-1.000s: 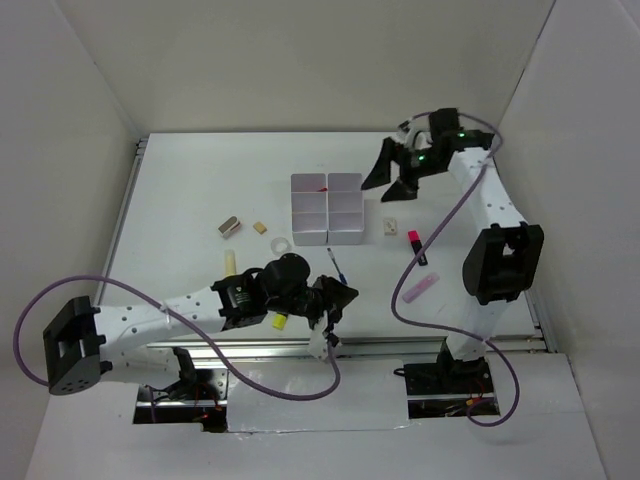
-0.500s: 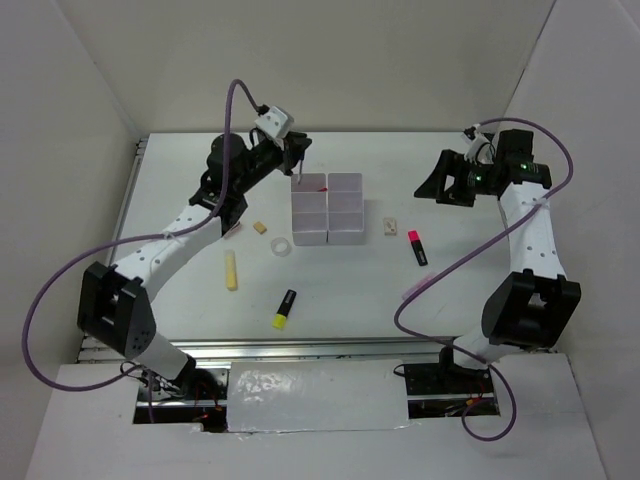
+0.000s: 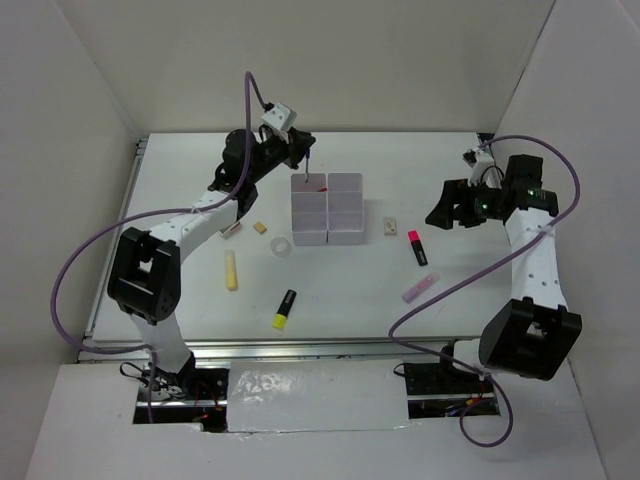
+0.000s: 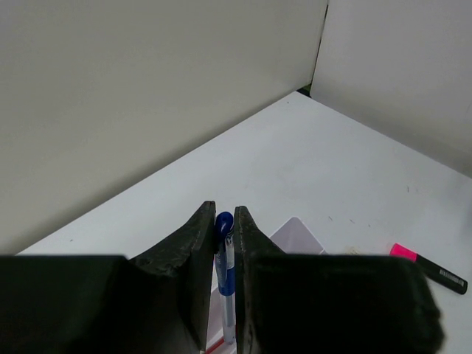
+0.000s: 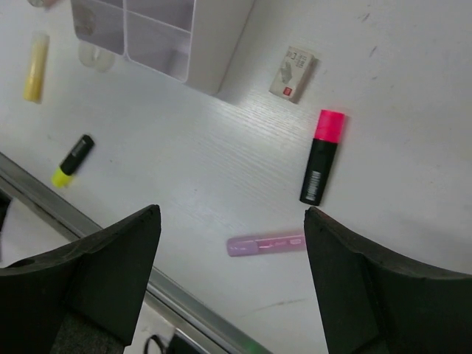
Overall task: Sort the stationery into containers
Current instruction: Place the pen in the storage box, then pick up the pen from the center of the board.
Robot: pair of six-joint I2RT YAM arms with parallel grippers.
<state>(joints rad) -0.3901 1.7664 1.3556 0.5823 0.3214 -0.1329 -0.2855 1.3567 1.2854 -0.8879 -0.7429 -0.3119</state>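
Note:
My left gripper (image 3: 303, 153) is shut on a blue pen (image 4: 226, 254) that hangs tip-down over the back-left compartment of the white containers (image 3: 345, 240). A red pen (image 3: 320, 188) lies in that compartment. My right gripper (image 5: 232, 221) stands open, high above the lilac tube (image 5: 265, 243) and the pink-black highlighter (image 5: 321, 157). On the table left of the containers lie the clear tape ring (image 3: 282, 246), tan eraser (image 3: 260, 228), metal clip (image 3: 230, 229), pale yellow stick (image 3: 232, 270) and yellow-black highlighter (image 3: 285, 309).
A small printed white block (image 3: 391, 229) lies just right of the containers. White walls close off the table at the back and sides. A metal rail (image 3: 300, 346) runs along the near edge.
The left arm has swung from the near edge to the back, carrying the blue pen over the containers. The right arm has pulled away from the containers toward the right side.

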